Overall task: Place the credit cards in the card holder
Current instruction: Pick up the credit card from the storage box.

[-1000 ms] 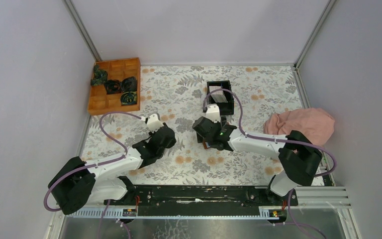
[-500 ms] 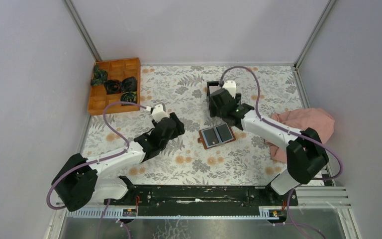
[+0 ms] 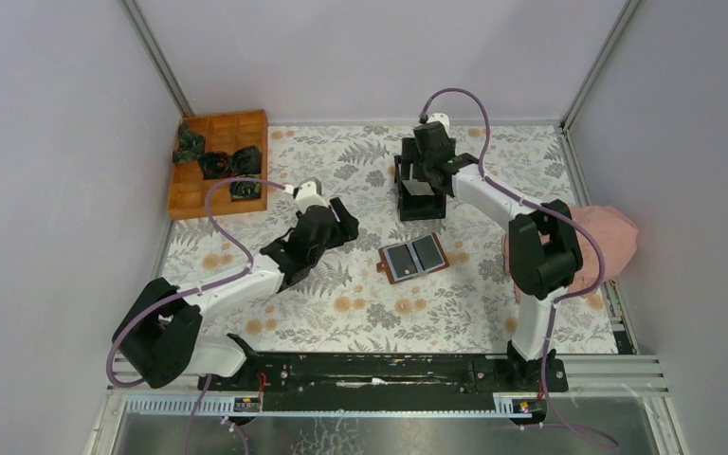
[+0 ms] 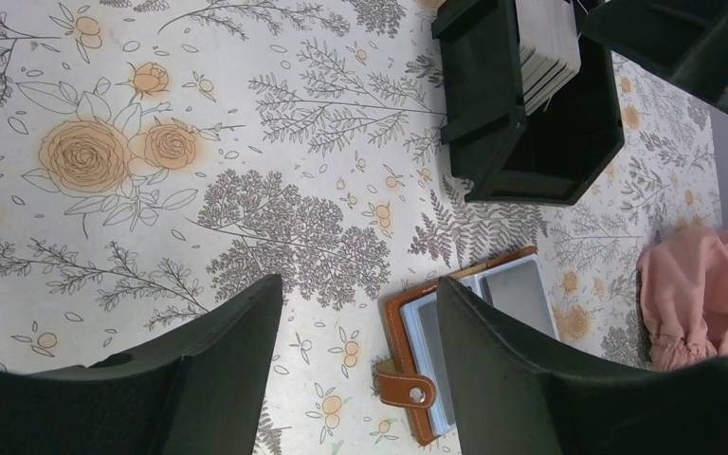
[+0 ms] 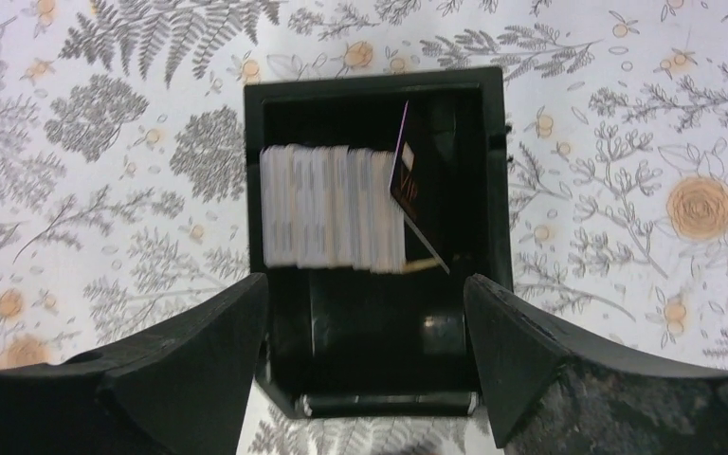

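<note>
The card holder [image 3: 414,257] lies open on the flowered table, two grey pocket panels up, brown edge and snap tab [image 4: 400,327] showing in the left wrist view. The credit cards [image 5: 332,220] stand as a pale stack on edge inside a black box [image 5: 493,190], with one dark card leaning at the stack's right end. My right gripper [image 3: 424,175] hovers over that box, jaws open and empty [image 5: 365,284]. My left gripper [image 3: 343,218] is left of the card holder, open and empty [image 4: 360,284], its right finger overlapping the holder in its wrist view.
An orange wooden tray [image 3: 199,194] with dark crumpled items [image 3: 216,163] sits at the back left. A pink cloth [image 3: 588,232] lies at the right edge, behind the right arm. The black box [image 3: 421,204] stands just behind the card holder.
My right arm swung from above the card holder back over the black box, leaving the holder open on the table. The left gripper moved forward and opened wider.
</note>
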You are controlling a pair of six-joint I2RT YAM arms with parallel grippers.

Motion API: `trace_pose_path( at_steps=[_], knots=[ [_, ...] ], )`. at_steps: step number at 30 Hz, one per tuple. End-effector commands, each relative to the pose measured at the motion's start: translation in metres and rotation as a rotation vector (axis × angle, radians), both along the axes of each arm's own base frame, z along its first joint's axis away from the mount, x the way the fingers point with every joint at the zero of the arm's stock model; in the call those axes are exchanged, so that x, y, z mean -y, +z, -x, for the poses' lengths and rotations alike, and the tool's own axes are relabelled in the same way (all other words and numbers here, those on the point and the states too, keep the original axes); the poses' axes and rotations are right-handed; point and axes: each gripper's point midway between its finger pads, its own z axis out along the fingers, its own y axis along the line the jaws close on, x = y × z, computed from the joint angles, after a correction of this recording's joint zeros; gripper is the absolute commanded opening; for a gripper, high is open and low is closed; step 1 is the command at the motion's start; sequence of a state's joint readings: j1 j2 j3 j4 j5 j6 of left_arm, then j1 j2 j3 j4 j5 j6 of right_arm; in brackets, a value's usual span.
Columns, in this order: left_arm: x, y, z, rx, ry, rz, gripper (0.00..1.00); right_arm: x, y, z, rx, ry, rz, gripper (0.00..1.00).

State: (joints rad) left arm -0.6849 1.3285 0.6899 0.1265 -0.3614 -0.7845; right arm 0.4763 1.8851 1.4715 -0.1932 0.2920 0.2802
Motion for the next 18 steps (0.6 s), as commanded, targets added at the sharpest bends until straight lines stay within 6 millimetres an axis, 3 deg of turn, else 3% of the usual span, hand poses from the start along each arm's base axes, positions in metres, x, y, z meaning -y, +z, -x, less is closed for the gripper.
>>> trace_pose_path(
  at_steps=[1, 8, 18],
  knots=[
    [0.007, 0.017, -0.016, 0.064, -0.023, 0.047, 0.68, -0.005, 0.019, -0.031, 0.05, 0.034, -0.049, 0.82],
    [0.003, 0.009, -0.024, 0.048, -0.021, 0.048, 0.68, -0.005, 0.016, -0.056, 0.045, 0.033, -0.076, 0.8],
    [-0.001, 0.006, -0.025, 0.049, -0.013, 0.064, 0.68, 0.006, 0.007, -0.062, 0.018, 0.008, -0.074, 0.71]
  ],
)
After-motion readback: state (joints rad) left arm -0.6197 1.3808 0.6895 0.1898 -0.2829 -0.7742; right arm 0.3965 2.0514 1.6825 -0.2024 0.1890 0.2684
